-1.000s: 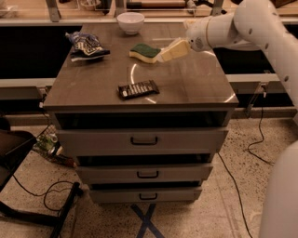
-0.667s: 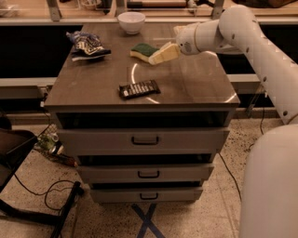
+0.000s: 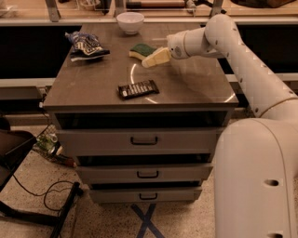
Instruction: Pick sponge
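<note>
Green-topped and yellow-bodied, the sponge point(image 3: 141, 49) lies flat on the table top point(image 3: 186, 88), directly ahead of the gripper point(image 3: 154, 57), whose pale tip meets or overlaps the sponge's nearer edge as seen from the camera. How wide the gripper is set cannot be determined from this view, but it does not have any hold on the sponge. Judged from this position, the approach is still under way. The grasp is not yet made, and the lift clear of the surface is not yet done. Nothing else lies close to the gripper. The candy bar wrapper point(image 3: 138, 89), dark and flat, sits well apart on the camera side of the gripper. The crumpled blue snack bag point(image 3: 86, 45) lies farther ahead of the tip, beyond the sponge and well clear of it. The white bowl point(image 3: 130, 22) stands past the sponge toward the table's far edge. The surface is a brown, smooth top carrying a pale curved mark that runs below the gripper toward the front edge. The white arm point(image 3: 242, 56) extends back from the gripper over the table's corner to the robot body point(image 3: 253, 181), which fills the foreground. Under the top, three drawers point(image 3: 139, 139) with dark handles form the front of the unit. The floor point(image 3: 107, 218) is speckled, with loose cables point(image 3: 46, 195) and a blue tape cross point(image 3: 146, 221). Behind the table runs a wooden counter point(image 3: 70, 10).
</note>
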{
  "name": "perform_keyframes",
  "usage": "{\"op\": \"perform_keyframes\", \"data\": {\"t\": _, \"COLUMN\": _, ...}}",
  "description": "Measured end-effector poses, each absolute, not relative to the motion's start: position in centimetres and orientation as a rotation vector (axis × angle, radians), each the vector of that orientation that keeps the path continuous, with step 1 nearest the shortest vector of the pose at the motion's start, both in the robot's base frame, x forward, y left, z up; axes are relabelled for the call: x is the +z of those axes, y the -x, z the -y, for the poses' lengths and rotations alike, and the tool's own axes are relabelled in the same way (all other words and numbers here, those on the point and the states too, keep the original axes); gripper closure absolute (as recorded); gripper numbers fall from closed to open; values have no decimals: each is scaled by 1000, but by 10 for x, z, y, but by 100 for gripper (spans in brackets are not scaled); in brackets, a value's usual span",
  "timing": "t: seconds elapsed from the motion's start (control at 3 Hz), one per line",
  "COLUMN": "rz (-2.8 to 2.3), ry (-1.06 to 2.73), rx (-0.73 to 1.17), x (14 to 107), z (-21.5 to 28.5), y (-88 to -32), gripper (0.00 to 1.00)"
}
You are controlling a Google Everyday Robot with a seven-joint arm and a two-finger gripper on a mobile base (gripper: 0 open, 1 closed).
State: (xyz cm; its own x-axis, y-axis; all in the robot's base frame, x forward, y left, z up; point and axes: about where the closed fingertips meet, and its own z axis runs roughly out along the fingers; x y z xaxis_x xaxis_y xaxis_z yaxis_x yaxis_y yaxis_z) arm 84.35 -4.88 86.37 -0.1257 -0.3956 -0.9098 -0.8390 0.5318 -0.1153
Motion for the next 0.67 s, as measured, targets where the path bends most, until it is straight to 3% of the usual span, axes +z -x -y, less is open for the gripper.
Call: {"op": "perform_keyframes", "data": {"t": 0.67, "rz": -1746, "ry": 1019, "rx": 614, "x": 833, "z": 29, "y": -856, "gripper": 0}}
